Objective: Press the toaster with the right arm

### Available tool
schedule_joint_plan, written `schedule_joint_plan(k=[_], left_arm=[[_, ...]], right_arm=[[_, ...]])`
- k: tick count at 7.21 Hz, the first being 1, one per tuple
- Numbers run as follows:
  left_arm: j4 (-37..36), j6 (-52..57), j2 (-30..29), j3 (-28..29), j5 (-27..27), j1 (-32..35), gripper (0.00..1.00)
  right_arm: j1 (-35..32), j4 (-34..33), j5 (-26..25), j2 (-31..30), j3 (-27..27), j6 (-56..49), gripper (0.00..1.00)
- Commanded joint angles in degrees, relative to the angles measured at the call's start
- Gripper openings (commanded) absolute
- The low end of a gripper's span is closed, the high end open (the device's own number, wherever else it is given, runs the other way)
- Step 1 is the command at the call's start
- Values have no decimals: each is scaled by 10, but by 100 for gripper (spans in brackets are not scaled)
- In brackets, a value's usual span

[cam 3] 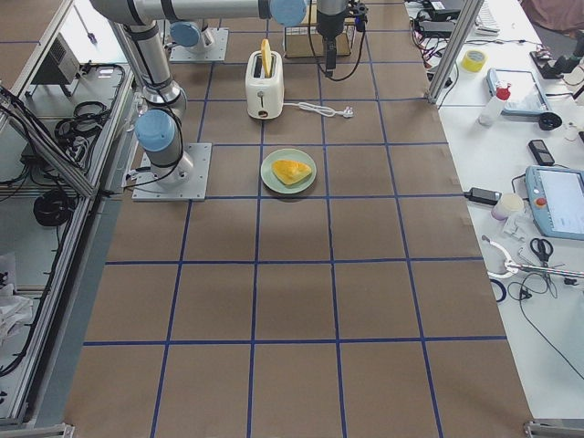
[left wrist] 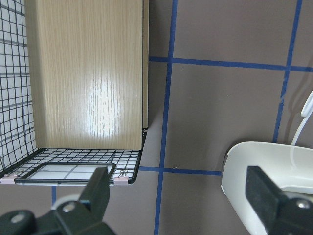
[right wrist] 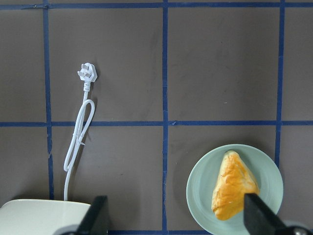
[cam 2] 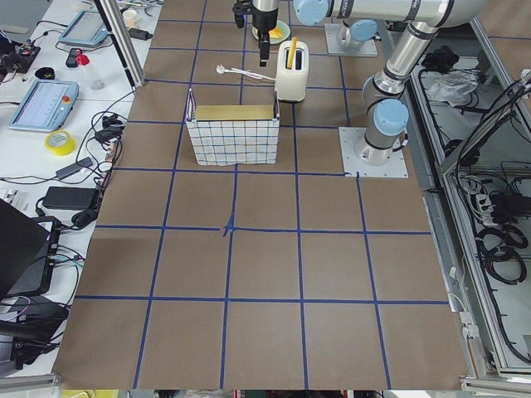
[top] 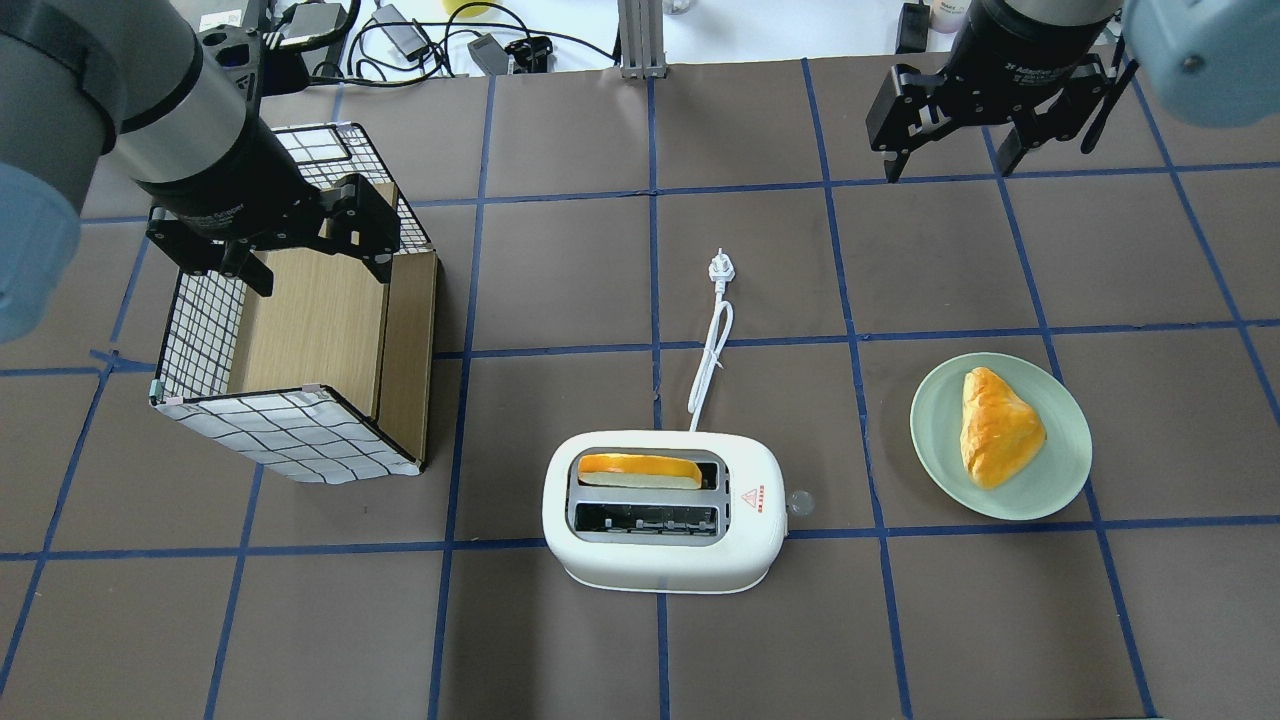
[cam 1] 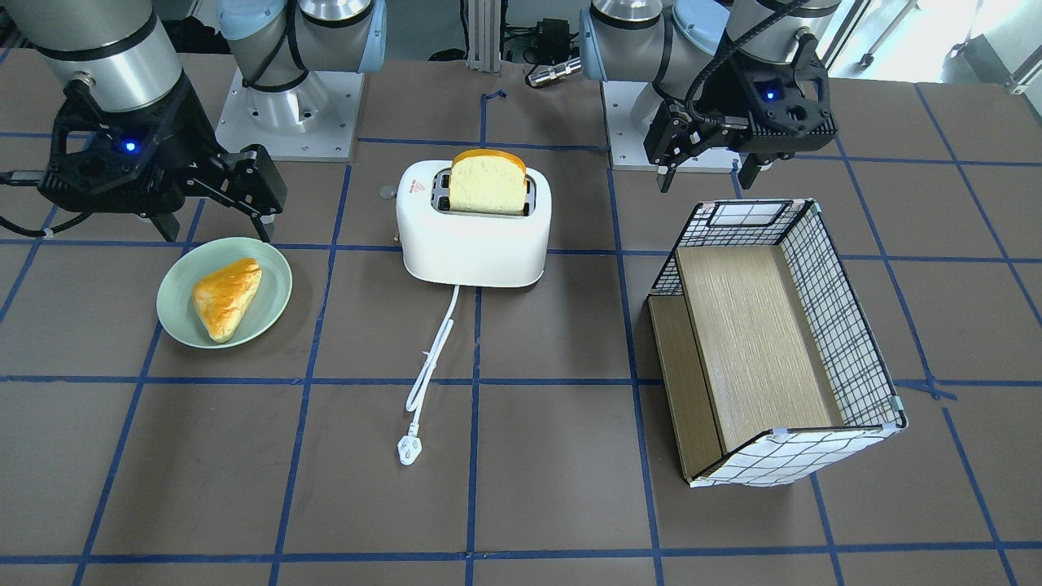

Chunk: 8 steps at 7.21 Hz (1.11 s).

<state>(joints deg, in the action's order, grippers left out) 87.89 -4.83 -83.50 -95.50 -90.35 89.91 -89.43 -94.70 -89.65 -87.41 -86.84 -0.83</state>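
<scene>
Both fingers of the right gripper point(top: 947, 172) stand wide apart with nothing between them; it hangs above the table point(cam 1: 570, 488), well apart from the toaster point(top: 660, 555); its wrist camera looks straight down on a pale green plate point(top: 935, 440) bearing a golden triangular pastry point(top: 995, 425), with a corner of the toaster at the lower left edge of that view.

The toaster stands upright near the middle of the table, between the plate and a wire-grid basket point(top: 270, 435); a slice of bread point(top: 640, 468) sticks up from the slot farther from the robot, and the nearer slot holds nothing; a small round lever knob point(top: 800, 500) juts from the end that faces the plate; a red triangle mark sits on top beside the slots; its white cord point(top: 712, 355) runs away from the robot, looped once, and ends in a plug point(top: 720, 267) lying loose on the table.

The left gripper point(top: 320, 275) is likewise spread wide and holds nothing; it hovers over the basket, which has a wooden panel inside.
</scene>
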Motion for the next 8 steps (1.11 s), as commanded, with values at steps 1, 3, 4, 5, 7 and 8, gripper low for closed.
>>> schedule_joint_plan(k=[1,3,4,5,7,8], left_arm=[[0,0,0,0,0,0,100],[0,0,0,0,0,0,100],[0,0,0,0,0,0,100],[0,0,0,0,0,0,100],[0,0,0,0,0,0,100],[0,0,0,0,0,0,100]], right_arm=[[0,-27,-3,-8,-18,2,100],[0,7,-8,-8,-16,3,100],[0,9,-10,-8,-16,3,100],[0,9,-10,-8,-15,2,100],[0,8,-9,-8,-15,2,100],[0,8,-10,-8,-15,2,100]])
